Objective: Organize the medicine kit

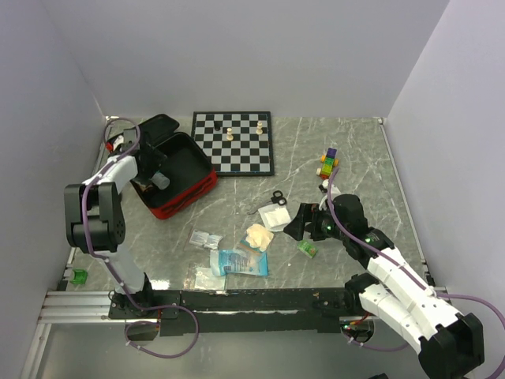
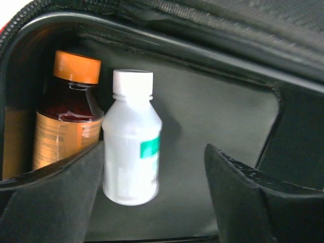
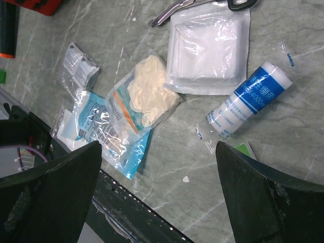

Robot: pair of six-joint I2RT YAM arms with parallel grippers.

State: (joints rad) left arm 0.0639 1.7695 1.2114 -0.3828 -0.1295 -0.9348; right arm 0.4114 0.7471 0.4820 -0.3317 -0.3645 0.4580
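Jaws apart and empty on left gripper (image 2: 154, 149), beside white bottle (image 2: 131, 136) and orange-capped amber bottle (image 2: 66, 121) already inside the open medicine kit (image 1: 185, 197) at ten o'clock, and on right gripper (image 3: 158, 147), over glove packet (image 3: 147, 96), gauze pad (image 3: 207, 48), bandage roll (image 3: 250, 98) and scissors (image 3: 172, 11) not yet packed, loose on the tabletop (image 1: 363, 158) toward six o'clock.

A white cylindrical roll in clear plastic wrap (image 3: 251, 100), lying right of centre, is carrying a blue band with white characters and what is reading as "4000". In the red zippered medicine kit (image 1: 189, 194) at the far left, a white plastic bottle (image 2: 132, 147) with a green label and an amber bottle (image 2: 65, 124) with a gold label are showing print too blurred to read.
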